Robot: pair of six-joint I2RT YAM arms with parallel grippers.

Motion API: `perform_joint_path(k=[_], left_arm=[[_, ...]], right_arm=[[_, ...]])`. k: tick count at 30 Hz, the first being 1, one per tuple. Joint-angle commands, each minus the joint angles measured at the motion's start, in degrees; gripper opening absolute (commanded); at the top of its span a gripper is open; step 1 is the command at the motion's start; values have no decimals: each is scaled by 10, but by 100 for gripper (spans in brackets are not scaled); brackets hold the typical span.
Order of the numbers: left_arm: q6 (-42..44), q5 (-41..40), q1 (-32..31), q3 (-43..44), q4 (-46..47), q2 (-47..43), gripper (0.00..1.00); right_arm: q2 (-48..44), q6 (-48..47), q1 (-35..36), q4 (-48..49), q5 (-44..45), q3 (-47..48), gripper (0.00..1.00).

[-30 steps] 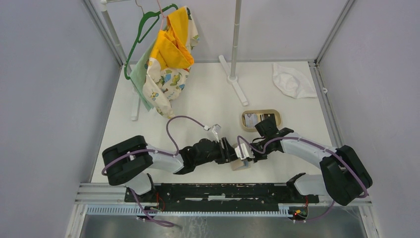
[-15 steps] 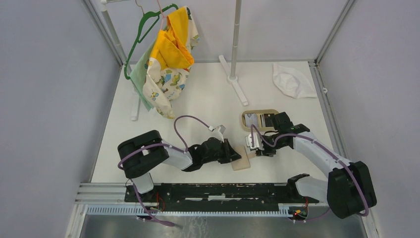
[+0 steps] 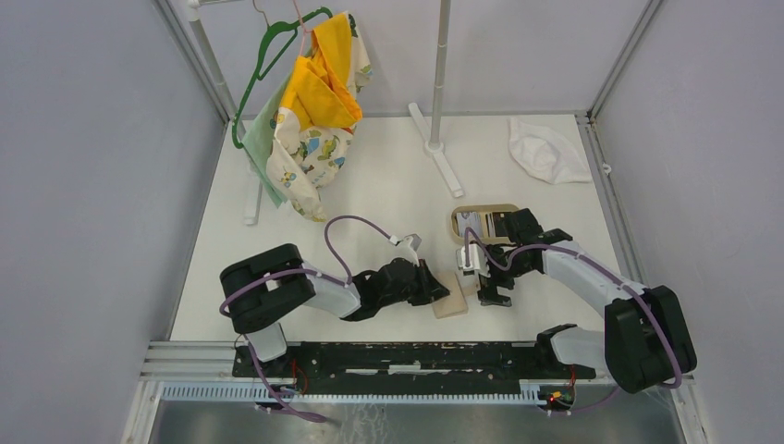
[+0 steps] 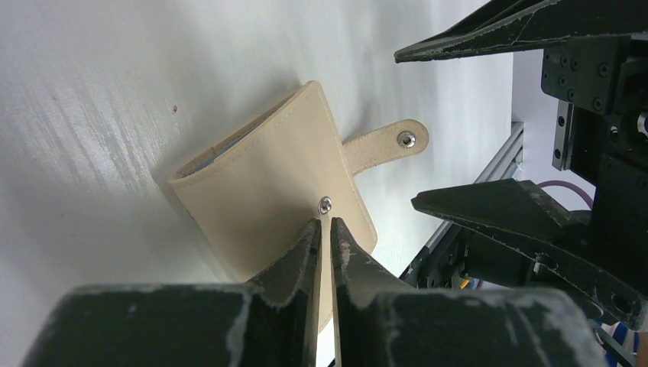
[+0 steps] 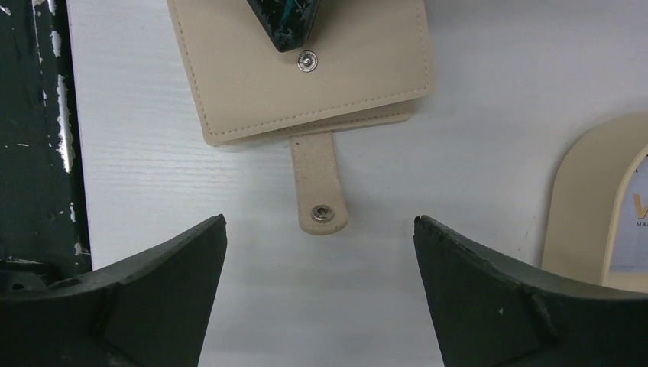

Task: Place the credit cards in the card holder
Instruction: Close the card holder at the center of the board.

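Note:
The tan card holder [image 3: 453, 302] lies folded shut on the table, its snap tab [image 5: 320, 183] sticking out unfastened. My left gripper [image 4: 324, 223] is shut with nothing between its fingers, and its tips rest on the holder's cover [image 4: 267, 183] beside the snap stud. My right gripper [image 5: 320, 220] hangs open wide just over the end of the tab, holding nothing. In the top view it [image 3: 491, 292] sits to the right of the holder. Credit cards [image 3: 470, 225] lie in the oval tan tray [image 3: 483, 209] behind the right gripper. One pale card [image 5: 636, 229] shows at the right wrist view's edge.
A clothes rack with a green hanger and yellow patterned garments [image 3: 314, 102] stands at the back left. A white pole stand [image 3: 442, 157] is at the back middle, a crumpled white cloth [image 3: 547, 150] at the back right. The metal rail [image 3: 407, 356] runs along the near edge.
The card holder stayed on the table. My left gripper closed and now presses on its cover. My right gripper let go and opened wide.

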Motion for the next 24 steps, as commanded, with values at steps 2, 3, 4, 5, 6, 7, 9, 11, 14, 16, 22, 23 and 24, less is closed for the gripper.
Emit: perform_joint_path(k=[2,3,4,5,6,7,9,11,14,16,22,23,24], left_arm=[[40,-25,-3,13,-26,0,15],[40,-25,-2,14,-26,0,15],[41,-25,-3,15,-28,1,15],[41,-24,-2,16,-29,2,15],[41,-24,-3,16,-29,3,15],[41,-25,-3,16,-30,3,15],[41,-25,-3,15,-30,3,15],[42,-27,-3,14,-30,2,15],[41,-28,-3,13,-30,0,15],[42,-30,-3,12,-30,-3,15],[46,-37,-5,11,-35,-10,15],[46,-38,-6,11,-35,-9,15],[46,-39,-6,12,-35,-9,15]], right_arm=[[7,6,-1,23,4,-5,98],[7,-2,0,23,4,-7,98],[7,-10,0,22,4,-7,98],[7,-13,-1,23,4,-8,98],[8,-12,-1,25,4,-8,98],[9,-8,-1,26,4,-6,98],[16,8,-1,22,3,4,97],[26,31,-1,9,-1,21,92],[41,67,-8,-17,-17,55,82],[39,105,-13,-24,-28,68,86],[-63,158,-43,36,-58,18,98],[-72,151,-45,36,-75,9,98],[-76,149,-45,33,-90,3,98]])
